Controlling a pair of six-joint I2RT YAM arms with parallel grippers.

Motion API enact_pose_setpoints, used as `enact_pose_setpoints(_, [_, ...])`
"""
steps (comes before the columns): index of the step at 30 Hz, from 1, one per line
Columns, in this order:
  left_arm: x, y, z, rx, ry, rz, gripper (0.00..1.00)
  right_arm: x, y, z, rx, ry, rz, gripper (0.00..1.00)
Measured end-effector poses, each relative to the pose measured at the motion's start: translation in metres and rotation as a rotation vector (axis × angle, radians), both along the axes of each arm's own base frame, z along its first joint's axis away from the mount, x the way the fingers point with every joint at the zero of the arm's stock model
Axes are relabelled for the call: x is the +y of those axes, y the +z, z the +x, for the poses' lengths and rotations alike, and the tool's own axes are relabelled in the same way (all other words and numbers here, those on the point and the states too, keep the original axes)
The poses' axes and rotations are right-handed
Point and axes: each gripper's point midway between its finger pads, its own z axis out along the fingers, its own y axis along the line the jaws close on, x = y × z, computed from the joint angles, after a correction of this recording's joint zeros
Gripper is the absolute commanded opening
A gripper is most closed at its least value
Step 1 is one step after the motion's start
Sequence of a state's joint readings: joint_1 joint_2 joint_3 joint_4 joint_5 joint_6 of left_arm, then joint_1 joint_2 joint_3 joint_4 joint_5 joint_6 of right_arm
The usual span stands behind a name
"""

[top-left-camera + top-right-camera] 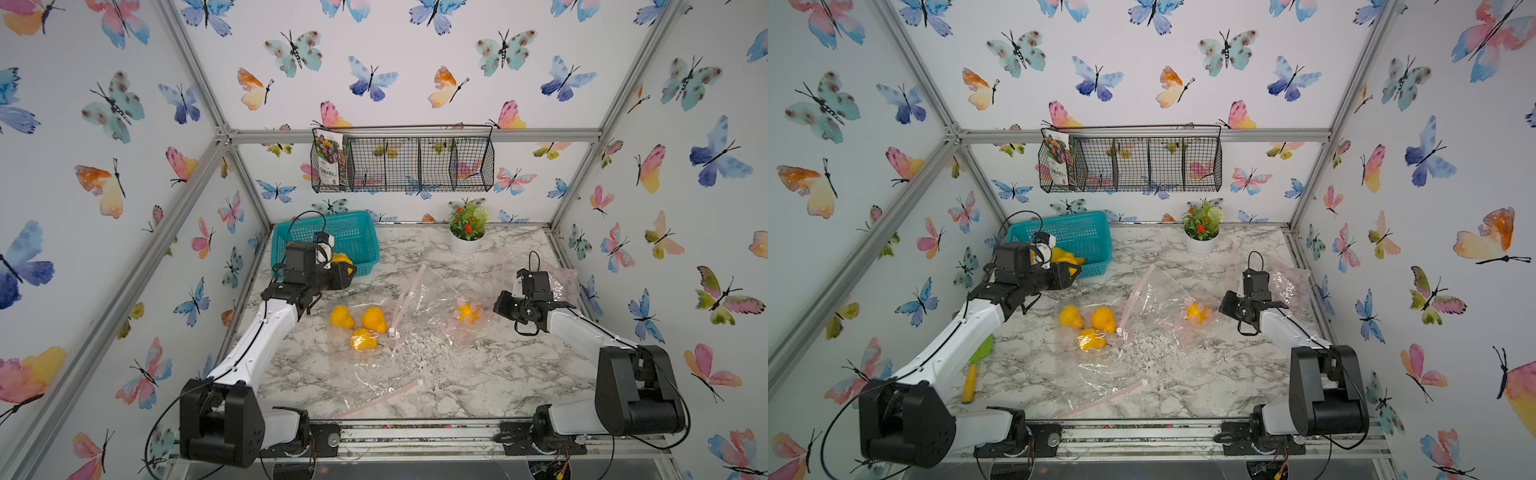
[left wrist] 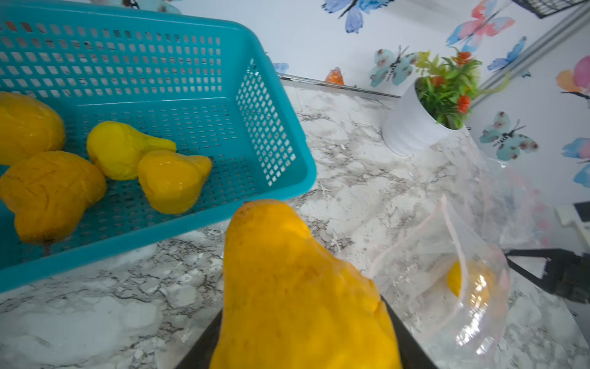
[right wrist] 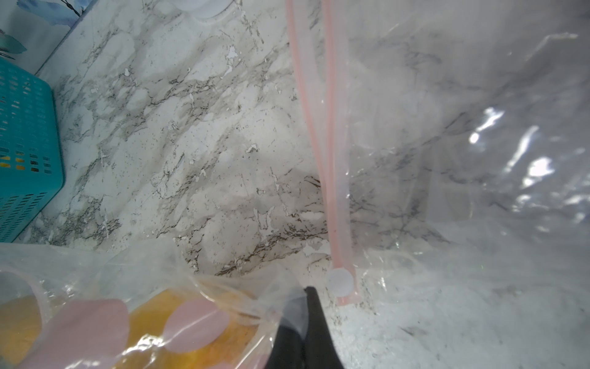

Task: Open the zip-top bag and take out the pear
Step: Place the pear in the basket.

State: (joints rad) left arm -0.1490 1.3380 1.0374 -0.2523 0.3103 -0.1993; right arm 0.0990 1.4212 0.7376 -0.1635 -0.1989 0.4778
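My left gripper (image 1: 345,271) (image 2: 300,314) is shut on a yellow pear (image 2: 297,281) (image 1: 343,259), which it holds just in front of the teal basket (image 2: 281,105) (image 1: 361,224). Several more pears (image 2: 172,182) lie inside the basket. A clear zip-top bag (image 1: 457,328) (image 3: 95,322) with pink dots rests on the marble table and holds another pear (image 1: 468,311) (image 3: 153,319). My right gripper (image 1: 496,308) (image 3: 303,297) is shut on a fold of this bag's film. A second clear bag's pink zipper strip (image 3: 332,159) runs beside it.
Three pears (image 1: 363,328) lie mid-table at the edge of a large clear bag (image 1: 374,374). A potted plant (image 1: 467,232) stands at the back, and a crumpled bag (image 1: 561,278) lies at the right edge. A wire rack (image 1: 403,164) hangs on the wall. A green and yellow tool (image 1: 976,370) lies under my left arm.
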Motion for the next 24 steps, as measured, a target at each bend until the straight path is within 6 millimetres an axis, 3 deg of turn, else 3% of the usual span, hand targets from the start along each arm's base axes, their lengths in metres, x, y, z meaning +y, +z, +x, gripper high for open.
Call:
enact_pose_setpoints(5, [0.038,-0.026,0.060,0.070,0.124,0.028,0.48,0.003,0.002,0.002,-0.004,0.010,0.014,0.03])
enact_pose_setpoints(8, [0.054,-0.028,0.097,0.076,0.180,0.029,0.48,0.005,0.000,0.001,0.004,0.017,0.022,0.03])
enact_pose_setpoints(11, [0.058,-0.029,0.133,0.065,0.202,-0.004,0.48,0.007,-0.004,0.001,0.015,0.023,0.030,0.03])
enact_pose_setpoints(16, [0.053,-0.048,0.164,0.079,0.241,-0.097,0.52,0.009,-0.007,0.002,0.021,0.032,0.042,0.03])
enact_pose_setpoints(20, [0.052,-0.085,0.188,0.119,0.292,-0.157,0.59,0.012,-0.006,0.002,0.017,0.039,0.053,0.03])
enact_pose_setpoints(24, [0.055,-0.122,0.201,0.178,0.344,-0.175,0.68,0.013,-0.005,0.002,0.018,0.044,0.062,0.03])
